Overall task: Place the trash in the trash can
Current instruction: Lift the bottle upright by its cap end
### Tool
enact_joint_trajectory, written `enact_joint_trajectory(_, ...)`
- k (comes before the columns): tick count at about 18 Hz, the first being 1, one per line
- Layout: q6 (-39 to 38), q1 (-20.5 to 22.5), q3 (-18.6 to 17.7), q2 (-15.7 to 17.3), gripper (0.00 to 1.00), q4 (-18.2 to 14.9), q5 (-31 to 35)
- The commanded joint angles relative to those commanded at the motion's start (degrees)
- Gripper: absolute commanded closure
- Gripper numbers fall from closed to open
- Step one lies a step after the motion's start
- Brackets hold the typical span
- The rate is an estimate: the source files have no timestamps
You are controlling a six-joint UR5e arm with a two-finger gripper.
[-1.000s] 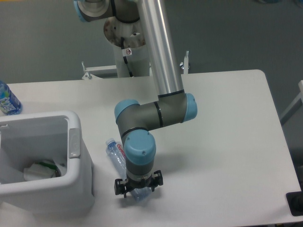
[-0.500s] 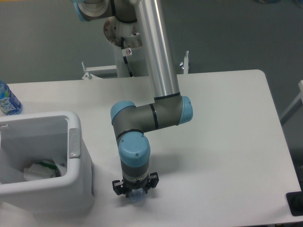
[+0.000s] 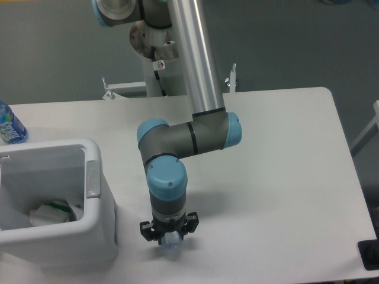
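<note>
Gripper (image 3: 169, 235) points straight down at the bench (image 3: 278, 177), fingers pinching the crushed bottle (image 3: 170, 248) for lifting. Trash can (image 3: 89, 234) at 9 o'clock already holds the wrapper (image 3: 50, 213).

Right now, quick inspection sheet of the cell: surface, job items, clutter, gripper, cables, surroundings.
Surface: white table, bare to the arm's right.
Job's things: white trash can at front left; crumpled wrapper with green print lies inside it. Crushed bottle shows only as a clear end below the gripper, the rest hidden by the wrist.
Clutter: blue-labelled bottle at the table's far left edge, partly cut off.
Gripper: gripper points down over the crushed bottle near the front edge; jaws closing on the bottle.
Cables: black cable with a white tag at the arm base behind the table.
Surroundings: grey floor, arm base behind the table, dark object at lower right.
</note>
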Motion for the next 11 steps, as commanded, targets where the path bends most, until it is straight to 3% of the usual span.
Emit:
enact_joint_trajectory(7, -3.77, 5.98, 13.28, 6.41, 0.40, 1.67, -6.59)
enact_joint_trajectory(11, -6.23, 6.08, 16.80, 9.32, 0.40, 1.76, -7.20)
